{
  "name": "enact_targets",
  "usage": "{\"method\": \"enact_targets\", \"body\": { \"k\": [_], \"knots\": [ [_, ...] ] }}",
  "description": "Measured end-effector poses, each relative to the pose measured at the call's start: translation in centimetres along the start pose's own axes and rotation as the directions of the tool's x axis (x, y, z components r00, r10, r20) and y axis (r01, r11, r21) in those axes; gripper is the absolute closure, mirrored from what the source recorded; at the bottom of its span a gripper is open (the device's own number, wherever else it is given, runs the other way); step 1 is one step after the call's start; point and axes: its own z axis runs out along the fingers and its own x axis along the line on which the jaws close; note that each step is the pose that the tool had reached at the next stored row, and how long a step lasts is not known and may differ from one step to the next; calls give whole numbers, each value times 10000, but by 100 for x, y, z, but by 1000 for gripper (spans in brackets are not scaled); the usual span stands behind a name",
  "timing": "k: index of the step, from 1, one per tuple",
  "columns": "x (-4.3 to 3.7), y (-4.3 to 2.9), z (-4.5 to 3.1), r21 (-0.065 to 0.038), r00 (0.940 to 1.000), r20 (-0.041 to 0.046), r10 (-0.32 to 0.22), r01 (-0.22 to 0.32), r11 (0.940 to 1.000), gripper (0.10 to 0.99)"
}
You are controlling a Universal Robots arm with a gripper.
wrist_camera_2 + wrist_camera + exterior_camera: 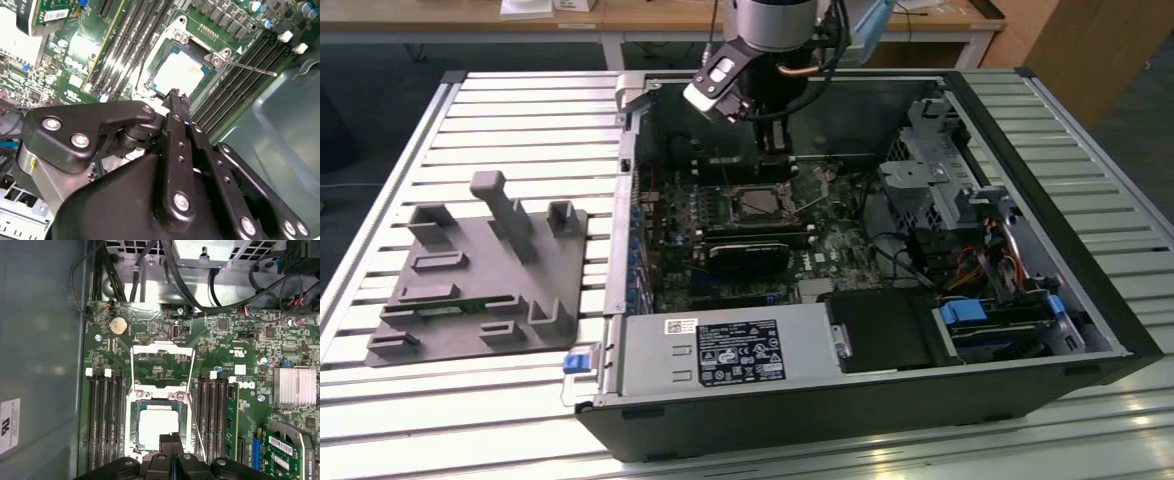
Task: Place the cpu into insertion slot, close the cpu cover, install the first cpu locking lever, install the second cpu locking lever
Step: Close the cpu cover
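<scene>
In the exterior view's upper centre, the gripper [777, 170] is hovering over the cpu [157, 426], its fingers pressed together, holding nothing.

Wrist views close above insertion slot [133, 424]

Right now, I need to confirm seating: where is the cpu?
In both wrist views the cpu lies in the insertion slot, between two banks of black memory slots, close by the gripper.
</scene>
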Motion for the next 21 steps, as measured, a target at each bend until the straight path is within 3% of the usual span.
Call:
{"method": "enact_targets", "body": {
  "k": [8, 12, 21],
  "knots": [
    [-4, 224, 15, -1, 10000, -1, -11, 11, 10000, 980],
    [-4, 261, 28, -8, 9993, -15, -370, 370, 9993, 980],
    [19, 470, 65, 10, 9991, -17, -429, 429, 9991, 980]
  ]
}}
